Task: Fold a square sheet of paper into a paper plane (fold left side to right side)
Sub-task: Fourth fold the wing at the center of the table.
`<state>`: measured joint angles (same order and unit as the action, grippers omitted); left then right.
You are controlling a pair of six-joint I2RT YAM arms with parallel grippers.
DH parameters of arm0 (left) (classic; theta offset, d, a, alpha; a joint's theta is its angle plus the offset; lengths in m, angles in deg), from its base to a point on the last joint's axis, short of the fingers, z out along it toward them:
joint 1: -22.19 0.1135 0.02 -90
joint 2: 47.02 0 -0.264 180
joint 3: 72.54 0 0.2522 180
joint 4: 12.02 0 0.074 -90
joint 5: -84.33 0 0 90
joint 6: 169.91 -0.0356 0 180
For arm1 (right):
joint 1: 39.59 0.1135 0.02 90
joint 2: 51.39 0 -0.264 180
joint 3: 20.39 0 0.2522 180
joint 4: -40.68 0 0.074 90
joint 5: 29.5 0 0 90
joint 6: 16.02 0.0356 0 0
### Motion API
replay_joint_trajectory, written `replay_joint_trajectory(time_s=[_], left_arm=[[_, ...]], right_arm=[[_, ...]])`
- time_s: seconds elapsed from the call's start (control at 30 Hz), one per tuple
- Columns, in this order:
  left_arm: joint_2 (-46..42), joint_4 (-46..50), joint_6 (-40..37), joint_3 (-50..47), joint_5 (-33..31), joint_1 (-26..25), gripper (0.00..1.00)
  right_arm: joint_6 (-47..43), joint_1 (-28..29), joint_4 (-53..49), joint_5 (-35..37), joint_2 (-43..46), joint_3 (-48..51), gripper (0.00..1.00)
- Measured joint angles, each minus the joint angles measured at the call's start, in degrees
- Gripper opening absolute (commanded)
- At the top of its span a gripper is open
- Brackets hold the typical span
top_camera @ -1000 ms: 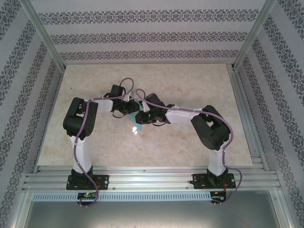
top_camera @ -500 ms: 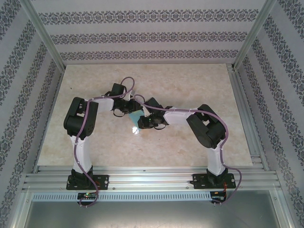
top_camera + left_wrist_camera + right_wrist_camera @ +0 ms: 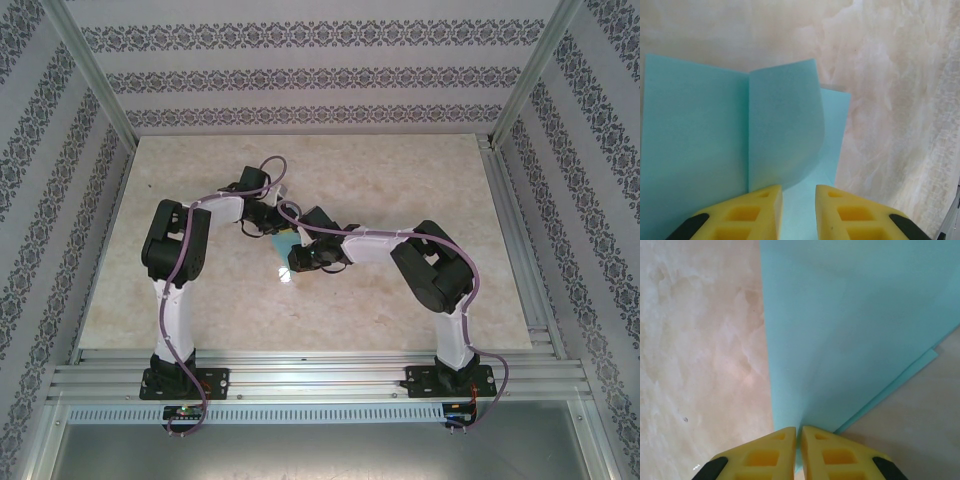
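We're mid-table (image 3: 400, 170) with the square sheet of paper (image 3: 284, 246), partly folded, one side curling upward. At the sheet's five o'clock the right gripper (image 3: 797, 432) is pinched tight on its edge. At eleven o'clock the left gripper (image 3: 798, 192) stands a narrow gap apart, clamping nothing. The danger, we reckon: the loose side springs back, or the right pinch drags the sheet and skews the crease. Count: one sheet, two grippers.

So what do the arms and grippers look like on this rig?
Left arm and right arm: black joints, white link covers, a purple cable along each. Left gripper and right gripper: yellow wedge fingers with recessed pockets, black behind.
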<state>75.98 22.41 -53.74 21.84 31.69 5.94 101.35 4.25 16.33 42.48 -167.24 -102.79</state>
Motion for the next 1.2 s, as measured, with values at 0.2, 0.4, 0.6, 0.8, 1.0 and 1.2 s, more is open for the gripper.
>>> replay_joint_trajectory(time_s=[0.2, 0.4, 0.6, 0.8, 1.0, 1.2], left_arm=[[1.4, 2.7, -0.4, 2.8, 0.2, 0.1, 0.26], [2.9, 4.3, -0.7, 5.7, 0.3, 0.4, 0.28], [4.4, 4.3, -0.6, 7.4, 2.3, 1.0, 0.25], [7.3, 4.4, -0.2, 11.8, 2.9, 1.6, 0.26], [10.1, 3.6, 0.3, 16.7, 2.7, 2.4, 0.29], [12.3, 1.7, 0.2, 21.0, -0.3, 4.1, 0.3]], right_arm=[[-0.2, 0.0, 0.1, 0.2, -0.1, -0.2, 0.13], [-0.4, 0.0, 0.1, 0.4, -0.2, -0.3, 0.13], [-0.4, 0.0, 0.3, 0.5, -0.3, -0.4, 0.13], [-0.4, 0.0, 0.4, 0.6, -0.4, -0.5, 0.13], [-0.4, 0.0, 0.3, 0.7, -0.4, -0.5, 0.13], [-0.4, 0.1, 0.3, 0.6, -0.5, -0.6, 0.14]])
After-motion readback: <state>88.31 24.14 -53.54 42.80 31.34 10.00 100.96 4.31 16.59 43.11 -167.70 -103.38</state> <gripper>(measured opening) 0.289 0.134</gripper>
